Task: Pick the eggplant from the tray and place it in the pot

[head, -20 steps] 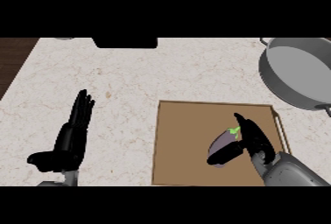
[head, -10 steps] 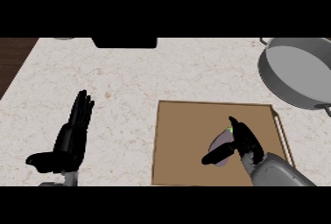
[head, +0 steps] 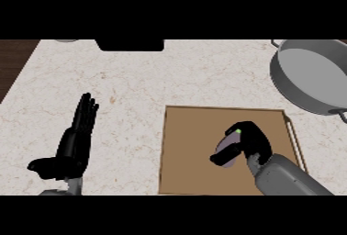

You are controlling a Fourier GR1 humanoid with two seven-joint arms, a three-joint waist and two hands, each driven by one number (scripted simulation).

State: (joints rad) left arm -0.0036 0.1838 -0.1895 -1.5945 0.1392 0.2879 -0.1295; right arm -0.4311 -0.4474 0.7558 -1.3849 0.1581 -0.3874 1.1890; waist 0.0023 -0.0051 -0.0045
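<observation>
Head view: right hand (head: 254,143) fingers curled round glossy purple eggplant (head: 226,148).

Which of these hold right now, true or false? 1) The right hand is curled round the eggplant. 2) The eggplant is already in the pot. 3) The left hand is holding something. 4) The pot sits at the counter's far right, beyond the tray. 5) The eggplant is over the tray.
1) True: the right hand has its fingers curled round the eggplant.
2) False: the eggplant is at the tray; nothing shows inside the pot.
3) False: the left hand rests open on the counter, fingers straight, holding nothing.
4) True.
5) True; whether it has lifted off the tray cannot be told.
</observation>
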